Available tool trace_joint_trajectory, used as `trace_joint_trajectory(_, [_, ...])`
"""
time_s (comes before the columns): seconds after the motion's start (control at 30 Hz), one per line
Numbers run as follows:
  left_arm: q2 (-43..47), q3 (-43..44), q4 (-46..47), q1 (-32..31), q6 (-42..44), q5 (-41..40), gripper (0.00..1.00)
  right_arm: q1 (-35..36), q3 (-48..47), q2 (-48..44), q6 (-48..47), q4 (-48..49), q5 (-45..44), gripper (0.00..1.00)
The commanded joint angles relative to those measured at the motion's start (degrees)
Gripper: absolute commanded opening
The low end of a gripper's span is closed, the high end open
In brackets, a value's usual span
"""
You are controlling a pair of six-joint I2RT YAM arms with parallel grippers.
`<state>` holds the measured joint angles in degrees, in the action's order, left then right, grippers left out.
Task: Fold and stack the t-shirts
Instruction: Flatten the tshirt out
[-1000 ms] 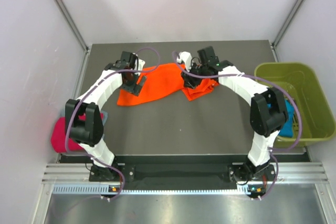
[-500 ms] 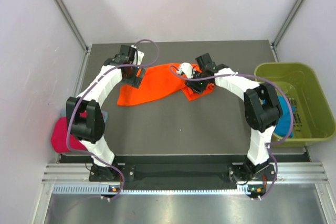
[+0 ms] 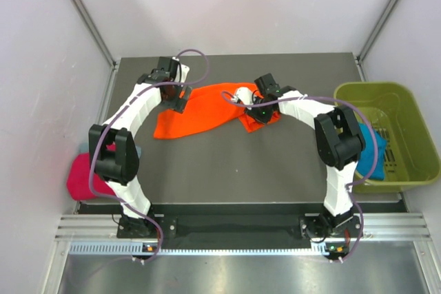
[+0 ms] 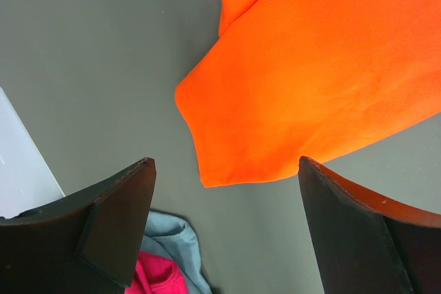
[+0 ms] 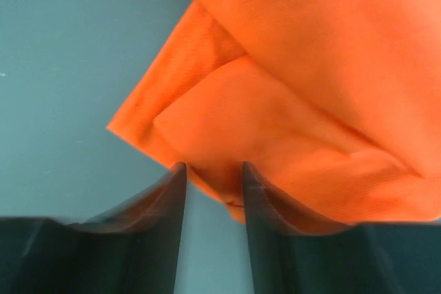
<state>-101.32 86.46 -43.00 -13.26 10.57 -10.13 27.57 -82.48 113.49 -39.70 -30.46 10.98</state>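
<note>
Orange cloth t-shirt [image 3: 200,109] lay spread across the far middle of the dark grey table [image 3: 234,163], with its right end bunched into folds. My left gripper [image 4: 225,164] hung over a left corner of it, fingers spread wide and holding nothing. My right gripper [image 5: 214,167] sat at the bunched end with fingers narrow and a cloth edge at the tips. Whether they pinched it I could not tell.

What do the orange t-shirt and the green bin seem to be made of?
The orange t-shirt: soft matte knit cloth, probably cotton; it folds and creases. The green bin: rigid moulded plastic, it seems; smooth rim with a slight sheen.
</note>
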Motion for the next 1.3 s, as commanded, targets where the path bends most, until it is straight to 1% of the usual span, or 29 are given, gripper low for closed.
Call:
trace_joint_trajectory(0.0, [0.33,2.84,1.96,0.34,-0.72,-0.59,0.89,0.38,-0.4,0.94,0.15,3.29,-2.45,0.22])
trace_joint_trajectory(0.07, [0.33,2.93,1.78,0.34,-0.64,-0.59,0.89,0.46,-0.84,1.03,0.76,4.26,-3.68,0.06])
trace_joint_trajectory(0.1, [0.33,2.93,1.78,0.34,-0.64,-0.59,0.89,0.38,-1.1,0.77,1.03,4.44,-4.04,0.0])
trace_joint_trajectory(0.27, [-0.02,2.32,2.22,0.42,-0.9,-0.59,0.89,0.38,-1.37,-3.45,1.03,5.93,-5.79,0.0])
trace_joint_trajectory(0.37, [0.15,1.7,1.7,0.51,-1.07,-0.33,0.88,0.29,-3.56,-6.96,1.47,5.76,-6.32,0.0])
trace_joint_trajectory(0.6, [2.97,-3.83,-1.29,0.6,-2.22,1.52,0.86,0.11,-9.8,-15.49,2.96,3.83,-4.92,0.0])
trace_joint_trajectory(0.7, [3.85,-4.8,0.1,0.6,-2.13,0.47,0.86,0.29,-13.65,-18.21,3.14,-0.64,-0.36,0.0])
trace_joint_trajectory(0.83, [2.97,-3.49,1.43,0.69,-2.48,-1.29,0.86,0.73,-16.83,-21.29,3.76,-5.47,6.48,0.0])
trace_joint_trajectory(0.9, [2.53,-2.18,1.52,0.69,-2.57,-1.21,0.86,0.56,-17.02,-21.56,3.76,-6.1,8.52,0.0])
trace_joint_trajectory(0.93, [2.09,-1.82,1.69,0.69,-2.66,-1.21,0.86,0.38,-16.32,-21.73,3.84,-4.89,9.31,0.0])
trace_joint_trajectory(1.0, [1.56,-0.68,1.69,0.6,-2.66,-1.56,0.86,-1.63,-13.07,-20.86,5.59,-2.25,9.14,0.0])
trace_joint_trajectory(1.07, [0.77,0.37,1.61,0.69,-2.57,-1.91,0.86,-4.44,-12.36,-16.31,7.44,1.01,9.93,0.0])
trace_joint_trajectory(1.1, [0.68,0.64,1.61,0.69,-2.13,-2.35,0.86,-7.94,-14.01,-13.76,9.62,1.45,10.54,0.0])
trace_joint_trajectory(1.13, [0.42,0.91,1.35,0.69,-2.04,-2.87,0.86,-9.63,-15.85,-7.73,10.78,1.02,11.16,0.0])
trace_joint_trajectory(1.17, [0.33,1.17,0.73,0.69,-1.96,-3.23,0.86,-11.3,-18.05,-4.54,11.74,0.23,11.69,0.0])
trace_joint_trajectory(1.2, [0.51,1.0,0.55,0.69,-1.52,-5.58,0.86,-14.18,-22.94,-1.55,13.23,-0.56,12.04,0.0])
trace_joint_trajectory(1.23, [0.94,0.47,0.64,0.77,-1.69,-7.52,0.86,-15.26,-25.17,3.27,13.94,-1.61,12.22,0.0])
trace_joint_trajectory(1.27, [1.03,-0.49,-0.49,0.86,-2.3,-9.19,0.86,-16.31,-28.5,4.97,14.47,-1.71,12.31,0.0])
